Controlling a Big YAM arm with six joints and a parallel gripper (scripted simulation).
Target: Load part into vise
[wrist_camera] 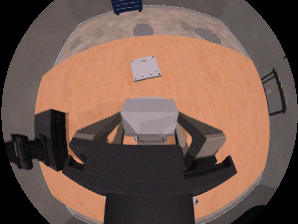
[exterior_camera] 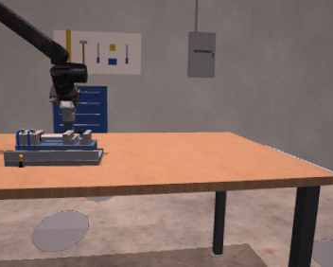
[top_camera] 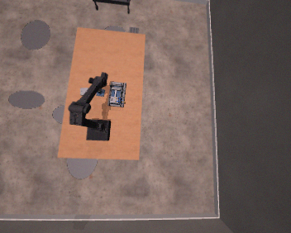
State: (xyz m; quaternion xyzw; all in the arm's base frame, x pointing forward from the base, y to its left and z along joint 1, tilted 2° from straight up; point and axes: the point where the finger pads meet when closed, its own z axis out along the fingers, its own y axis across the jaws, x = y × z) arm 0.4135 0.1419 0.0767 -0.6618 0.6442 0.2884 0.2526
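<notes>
One part, a grey block [exterior_camera: 68,114] [wrist_camera: 149,116]: you are holding it at the centre of the wrist view, its broad face showing between the two arms of the grip. Fingers [exterior_camera: 68,110], one pair: they are pinching the block, and in the exterior view they are pointing down, left of centre, beyond the vise [top_camera: 117,94] [exterior_camera: 57,145].

Infeed plate, one, pale [top_camera: 83,90] [wrist_camera: 145,68]: lying bare on the worktop [top_camera: 110,49] [exterior_camera: 178,156] [wrist_camera: 100,70], upper centre of the wrist view, so you are counting the pick-up as done.

Vise, one, left of the exterior frame: its fixed jaw [exterior_camera: 86,137] is standing at the right, apart from the moving one, and the block is not resting there.

Slot, one: you are not seeing it clearly, so which way it is facing cannot be told. Whether you are needing a regrip in the V-block is likewise open.

Outstanding, four items: you are likely still owing the slot-up turn if required, the flat seating on both bars, the long side against the fixed jaw, and one end against the work stop.
</notes>
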